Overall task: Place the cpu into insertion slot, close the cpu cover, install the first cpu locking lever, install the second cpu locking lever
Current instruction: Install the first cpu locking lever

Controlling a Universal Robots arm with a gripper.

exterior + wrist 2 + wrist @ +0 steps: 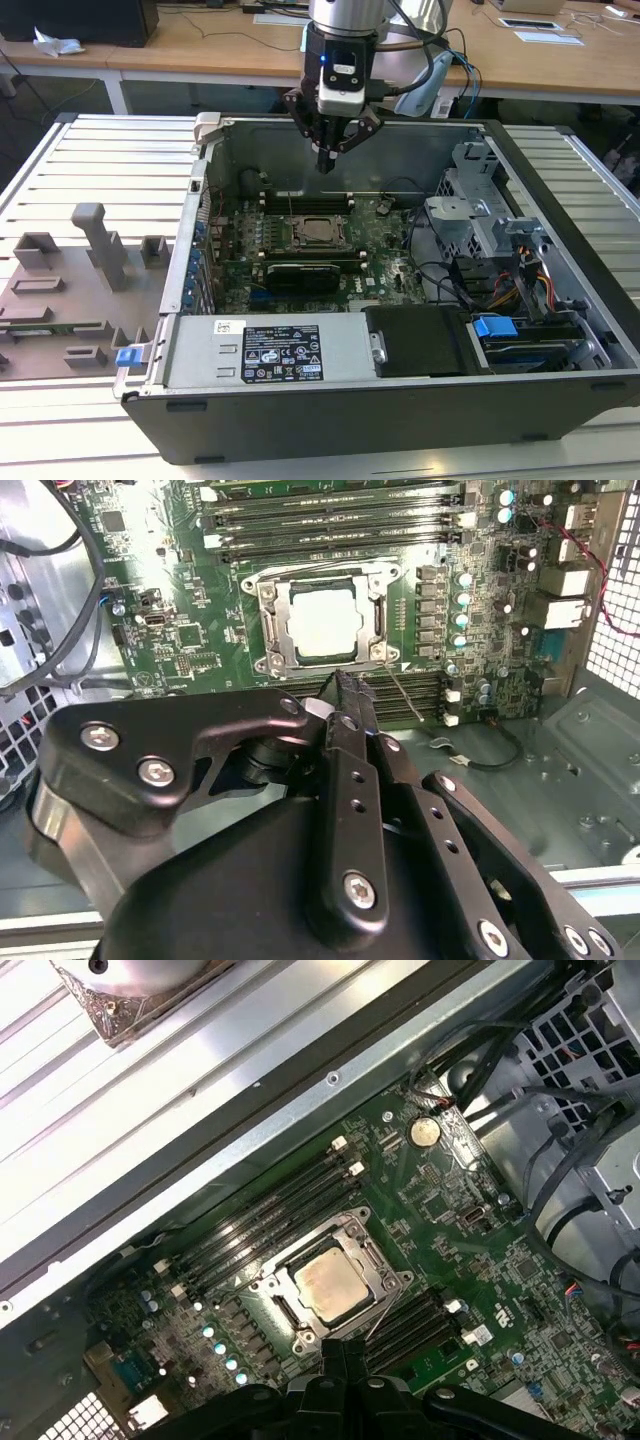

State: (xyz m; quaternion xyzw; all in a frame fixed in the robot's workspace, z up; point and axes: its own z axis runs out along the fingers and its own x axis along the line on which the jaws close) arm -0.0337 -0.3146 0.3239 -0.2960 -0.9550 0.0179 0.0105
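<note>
Below the end effector point(326, 165), one cpu point(328, 625) lies under one cpu cover point(268, 620).

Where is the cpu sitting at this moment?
In both wrist views the cpu lies in the insertion slot, framed by the cpu cover, on the motherboard between the memory slots; in the exterior view the gripper hangs above it.

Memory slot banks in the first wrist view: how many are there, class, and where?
2. One bank lies between the cpu and the case wall. The other lies on the cpu's opposite side, next to the tool, which may hide part of it.
</note>
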